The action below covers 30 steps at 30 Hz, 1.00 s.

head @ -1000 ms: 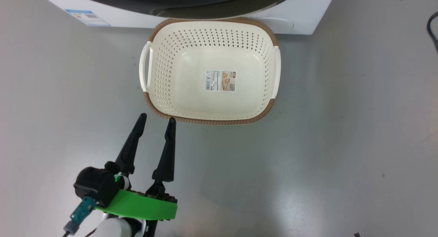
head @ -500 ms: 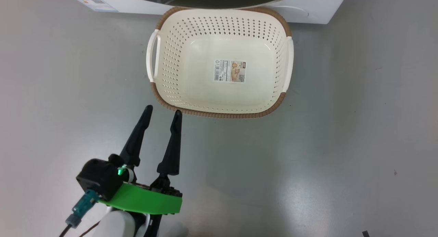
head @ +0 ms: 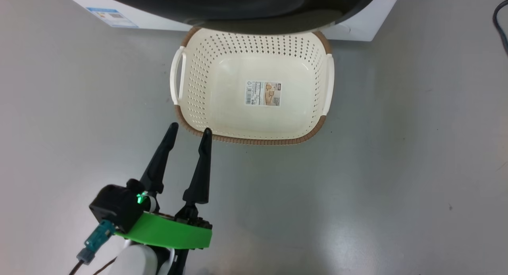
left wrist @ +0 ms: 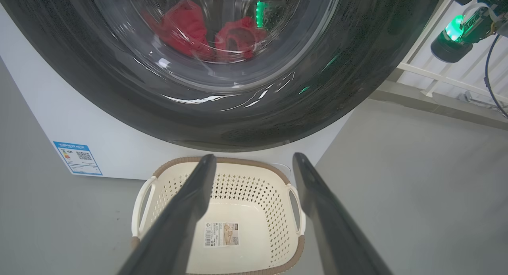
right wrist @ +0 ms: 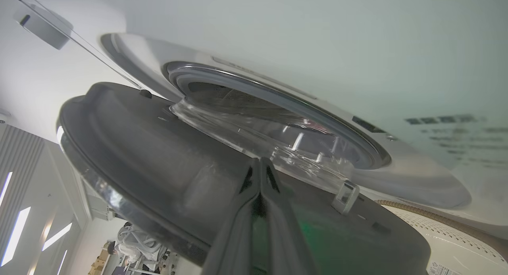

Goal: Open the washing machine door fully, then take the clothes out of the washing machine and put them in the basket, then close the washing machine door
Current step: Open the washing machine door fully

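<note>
Door: the washing machine door [right wrist: 158,156] stands partly open, overhanging the basket's far edge.
Right hand: the right hand [right wrist: 260,160] is empty with its fingers pressed together, tips at the door's inner face beside the glass. It is the nearer arm for pushing the door wider.
Left hand: the left hand [head: 189,129] is spread and empty, in the air short of the basket's near-left rim.
Clothes: the clothes [left wrist: 186,27] lie inside the washing machine [head: 365,25], far beyond the left hand.
Basket: the basket [head: 246,139] sits empty on the floor [head: 397,148].
</note>
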{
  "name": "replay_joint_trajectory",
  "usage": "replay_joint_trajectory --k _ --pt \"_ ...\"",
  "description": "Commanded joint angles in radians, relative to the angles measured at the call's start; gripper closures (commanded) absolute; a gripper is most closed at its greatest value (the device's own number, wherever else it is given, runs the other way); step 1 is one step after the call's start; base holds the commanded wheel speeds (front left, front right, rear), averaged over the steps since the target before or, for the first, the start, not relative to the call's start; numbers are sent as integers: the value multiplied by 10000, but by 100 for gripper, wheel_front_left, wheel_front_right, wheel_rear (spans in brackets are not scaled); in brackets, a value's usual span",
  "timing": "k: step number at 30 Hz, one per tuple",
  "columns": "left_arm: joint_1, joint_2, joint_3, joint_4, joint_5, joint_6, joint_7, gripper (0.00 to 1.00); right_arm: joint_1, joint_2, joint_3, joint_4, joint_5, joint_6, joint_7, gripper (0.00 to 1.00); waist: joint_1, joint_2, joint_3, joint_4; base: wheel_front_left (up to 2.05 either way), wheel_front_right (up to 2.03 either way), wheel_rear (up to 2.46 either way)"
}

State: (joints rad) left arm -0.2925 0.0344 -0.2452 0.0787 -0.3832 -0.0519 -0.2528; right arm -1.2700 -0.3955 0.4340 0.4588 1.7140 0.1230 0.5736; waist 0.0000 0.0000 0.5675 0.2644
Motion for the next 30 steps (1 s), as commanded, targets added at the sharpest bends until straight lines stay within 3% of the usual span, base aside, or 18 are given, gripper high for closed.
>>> replay_joint_trajectory --k 1,30 --pt "27 158 287 -166 -45 86 -90 0 254 326 -4 -363 -146 77 87 100 0 0 -89 -39 0 0 0" --pt "834 158 510 -143 203 92 -90 0 3175 1314 377 -1665 -388 77 1085 100 0 0 -1708 -289 0 0 0"
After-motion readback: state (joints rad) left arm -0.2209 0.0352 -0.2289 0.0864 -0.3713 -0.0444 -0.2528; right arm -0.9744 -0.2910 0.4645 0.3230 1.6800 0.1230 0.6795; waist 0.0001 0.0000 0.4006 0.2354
